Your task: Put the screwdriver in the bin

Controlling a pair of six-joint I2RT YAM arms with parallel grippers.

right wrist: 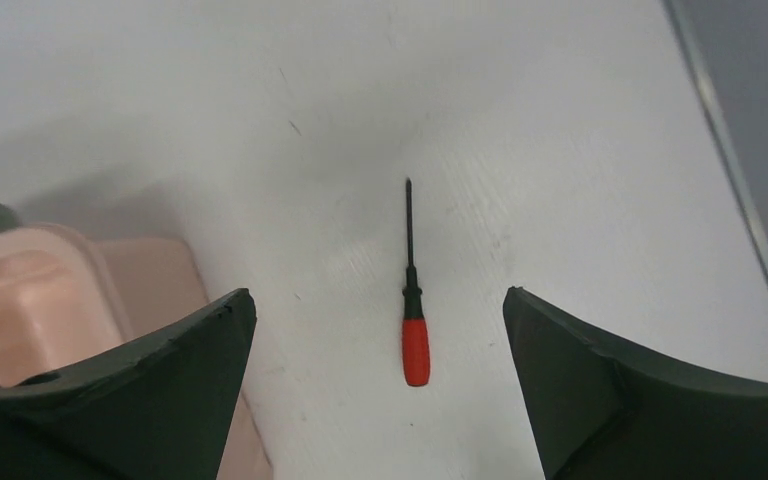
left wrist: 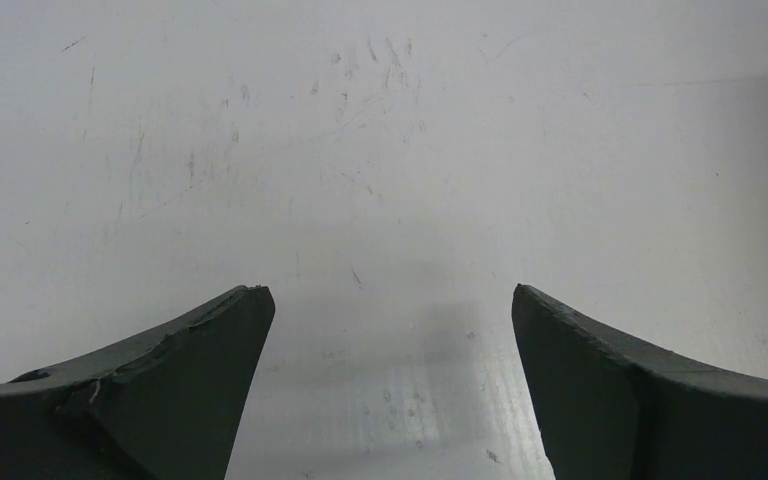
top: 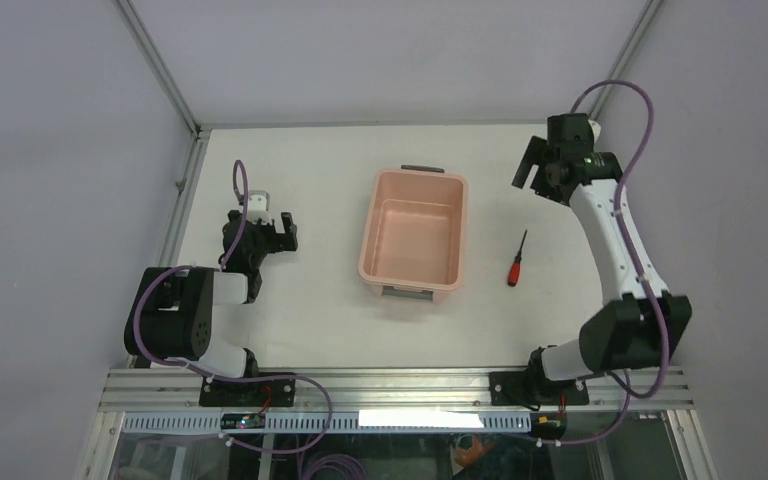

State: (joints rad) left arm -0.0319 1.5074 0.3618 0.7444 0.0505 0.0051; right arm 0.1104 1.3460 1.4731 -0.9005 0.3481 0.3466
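Right of the salmon-pink rectangular plastic bin [top: 365,240], clear of its wall, lies the small red-handled, black-shafted screwdriver [right wrist: 413,320]; lower the right gripper [right wrist: 377,293], wide open and empty, to straddle the handle crosswise before closing.

White, scuffed worktop [top: 310,320]. Carries salmon-pink bin [top: 368,225] midway between left and right edges, and screwdriver [top: 515,262] flat toward right edge, apart from bin, red handle nearward.
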